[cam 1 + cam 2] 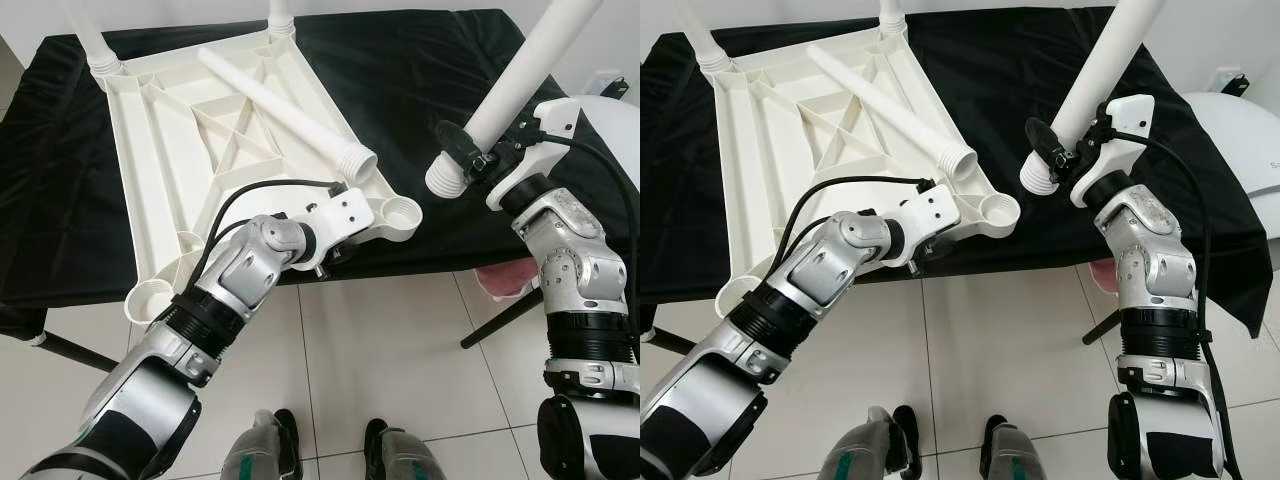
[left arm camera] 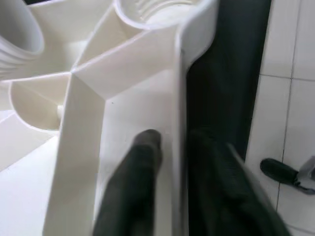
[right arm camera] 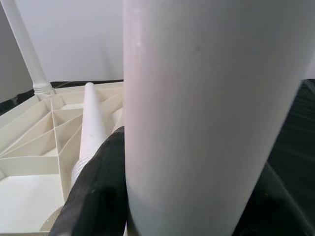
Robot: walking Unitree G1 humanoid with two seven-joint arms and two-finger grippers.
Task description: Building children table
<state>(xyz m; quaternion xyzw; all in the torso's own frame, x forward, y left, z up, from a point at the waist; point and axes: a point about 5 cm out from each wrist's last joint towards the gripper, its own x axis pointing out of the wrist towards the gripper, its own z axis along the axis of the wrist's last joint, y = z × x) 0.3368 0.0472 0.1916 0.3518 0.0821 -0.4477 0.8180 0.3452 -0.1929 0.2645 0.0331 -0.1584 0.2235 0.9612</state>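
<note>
The white plastic children's table top (image 1: 200, 140) lies upside down on a black-draped tabletop (image 1: 60, 200), ribs facing up. Two legs already stand screwed into its far corners, and a loose leg (image 1: 285, 115) rests across the ribs. The left hand (image 2: 170, 167) is open around the near rim, one finger inside the wall and one outside, beside the empty near socket (image 1: 400, 212). The right hand (image 1: 468, 160) grips another leg (image 1: 520, 75) just above its threaded end, held tilted in the air near that socket. The parts look light, stiff and smooth, so slippery; holding low on the leg should help steer the thread squarely in.
</note>
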